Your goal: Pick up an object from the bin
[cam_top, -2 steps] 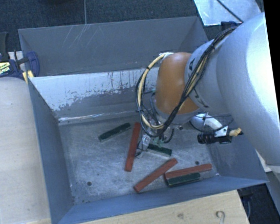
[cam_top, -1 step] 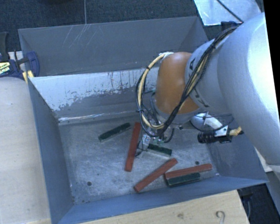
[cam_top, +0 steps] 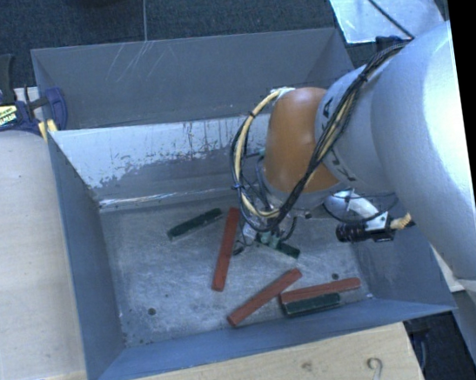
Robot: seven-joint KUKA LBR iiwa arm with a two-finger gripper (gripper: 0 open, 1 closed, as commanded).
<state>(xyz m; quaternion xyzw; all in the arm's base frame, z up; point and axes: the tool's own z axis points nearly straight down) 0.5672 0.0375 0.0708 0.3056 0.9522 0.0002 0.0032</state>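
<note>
Gripper (cam_top: pixel 259 236) is sitting mid bin (cam_top: pixel 90 276), just right of the upper end of a red-brown bar (cam_top: pixel 226 252), long axis running up-right to down-left. Orange cover (cam_top: pixel 297 141) is blocking it, can't tell if it's open or shut tbh.

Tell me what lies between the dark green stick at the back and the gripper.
In the camera view, the upper part of a slanted red stick lies between the green stick and the gripper.

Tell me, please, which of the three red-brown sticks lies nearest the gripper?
The steeply slanted red-brown stick in mid-bin, its upper end beside the gripper; the other two lie near the front wall.
</note>
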